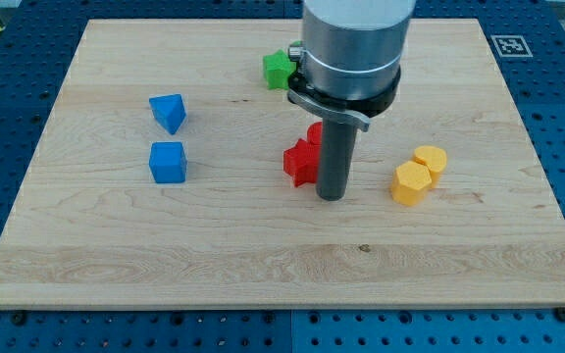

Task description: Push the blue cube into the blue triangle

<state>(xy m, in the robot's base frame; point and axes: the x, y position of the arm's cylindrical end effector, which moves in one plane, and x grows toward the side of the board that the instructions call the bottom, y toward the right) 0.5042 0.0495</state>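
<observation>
The wooden board fills most of the view and lies on a blue perforated table. At the far right corner of the board there is a small black-and-white marker.

The arm housing, grey with a black ring below it, comes down from the far middle of the view. From it goes the dark rod, which stands upright. My tip rests on the board near the middle, just to the right of the red blocks. The rod has no jaws, so there is nothing to be apart or together, and it clamps on nothing.

The red star-shaped block is just beside the rod on its left; I cannot tell if they touch. A second red block is behind it, partly hidden by the rod.

On the right, two yellow blocks stand touching each other: the nearer yellow block and the farther yellow block.

The blue cube is on the left part of the board, well apart from my tip. The blue triangle is just beyond it, farther from the viewer, with a narrow gap between them.

The green block is at the far side, partly hidden by the arm housing.
</observation>
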